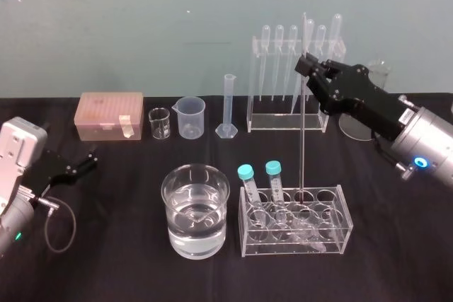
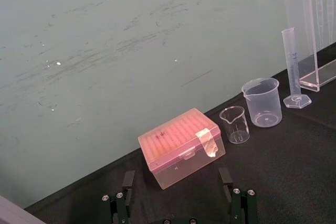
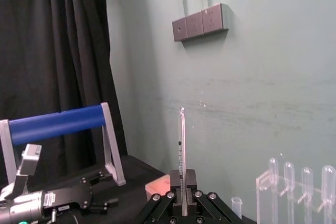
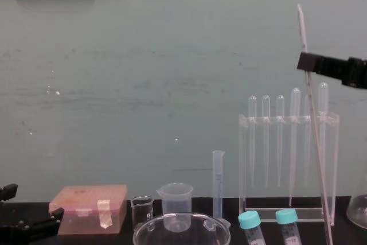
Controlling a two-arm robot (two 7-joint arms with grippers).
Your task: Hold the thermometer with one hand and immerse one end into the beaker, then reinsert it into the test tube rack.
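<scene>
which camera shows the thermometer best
Head view: the thermometer shows whole, from the right gripper shut near its top down into the test tube rack. Chest view cuts off its foot; right wrist view shows its top end. Left gripper parked far left.

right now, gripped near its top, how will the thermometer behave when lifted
Probably stiff: the thermometer stands straight from the right gripper down into the test tube rack. Likely fragile and slippery, being thin clear glass. Held so high, its long lower end may swing against the rack's holes. The left gripper sits parked at left.
</scene>
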